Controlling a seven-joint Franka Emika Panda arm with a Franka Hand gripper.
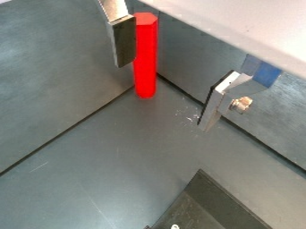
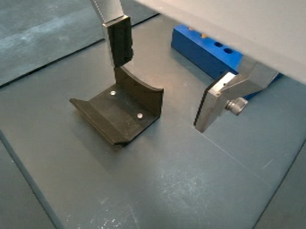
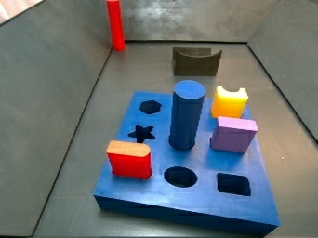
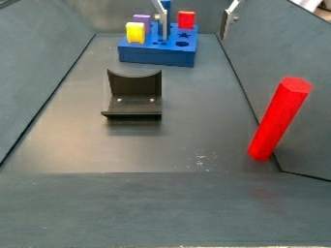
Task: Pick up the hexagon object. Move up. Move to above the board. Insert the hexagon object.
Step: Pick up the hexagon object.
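gripper [image 1: 167, 76] wide open and empty, both fingers well away from the upright hexagon object [image 1: 145, 55]

bright red hexagon object [image 4: 277, 118], blue board [image 3: 187, 167], silver pincer [image 1: 167, 80]

Dark grey matte floor [image 3: 74, 167], walled on the sides. Standing upright on it in a far corner by the walls: tall slender bright red hexagon object [image 3: 115, 25], also seen in a side view [image 4: 277, 118]. Large flat blue rectangular board [image 3: 118, 186] with shaped holes lies on the floor. Dark grey arch block [image 4: 134, 93] lies between board and rod, apart from both. Gripper [image 1: 167, 76] hangs above the floor, jaws apart, well away from the red rod.
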